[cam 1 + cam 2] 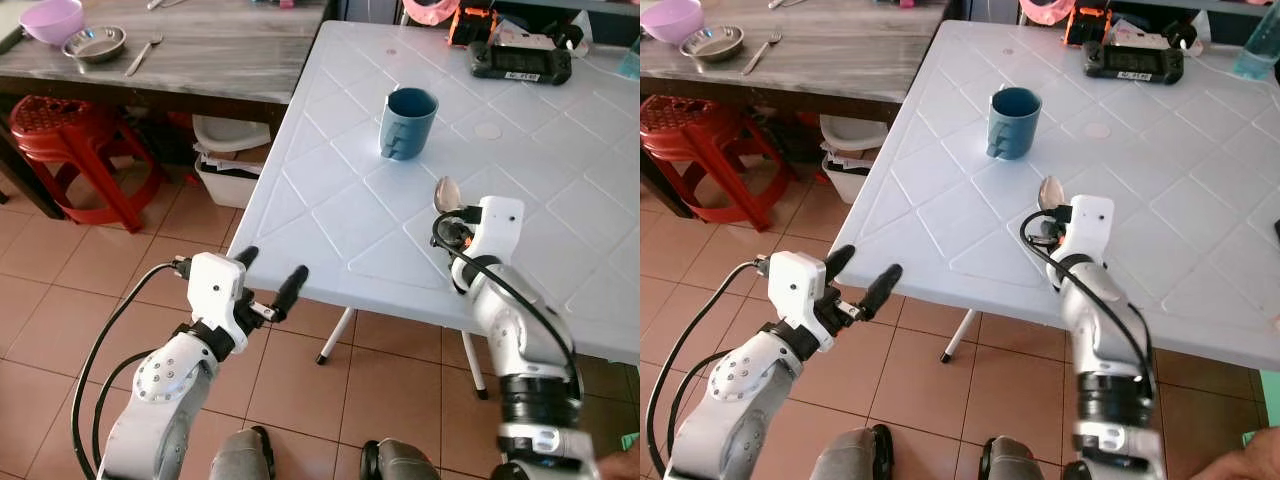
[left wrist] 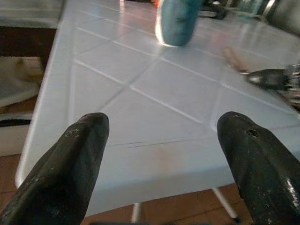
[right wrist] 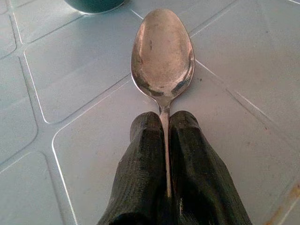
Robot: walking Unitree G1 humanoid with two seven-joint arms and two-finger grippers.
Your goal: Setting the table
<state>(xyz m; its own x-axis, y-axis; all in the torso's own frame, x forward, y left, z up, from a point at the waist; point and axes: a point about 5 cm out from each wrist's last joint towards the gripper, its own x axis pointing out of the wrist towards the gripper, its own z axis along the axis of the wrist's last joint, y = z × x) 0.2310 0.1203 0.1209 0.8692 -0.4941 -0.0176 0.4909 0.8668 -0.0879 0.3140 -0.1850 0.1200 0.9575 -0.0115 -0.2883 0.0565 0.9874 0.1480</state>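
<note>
Your right gripper (image 3: 165, 140) is pinched tight on the spoon (image 3: 162, 56), w/ the thin handle squeezed between both black fingers and the bowl sticking out front. The spoon is over the white table (image 1: 330, 160), just short of the blue mug (image 1: 407, 122). Can't tell if the bowl touches the top or floats a bit above it.

Your left gripper (image 1: 270, 280) is wide open, holds nothing, and hangs just off the near table edge.

What could go wrong: the handle is skinny and smooth, so the spoon may twist or slip out if you tip the wrist fast. Push fwd too far and the bowl could bump the mug. Lift the left arm w/o looking and it may knock the table edge.

The table top is shiny plastic w/ a diamond groove pattern; a spoon will prob slide on it. Floor is brown tile. To the left is a grey table (image 1: 220, 50) w/ a purple bowl (image 1: 52, 20), a metal dish (image 1: 95, 43) and a fork (image 1: 143, 54), plus a red stool (image 1: 70, 140) under it.
</note>
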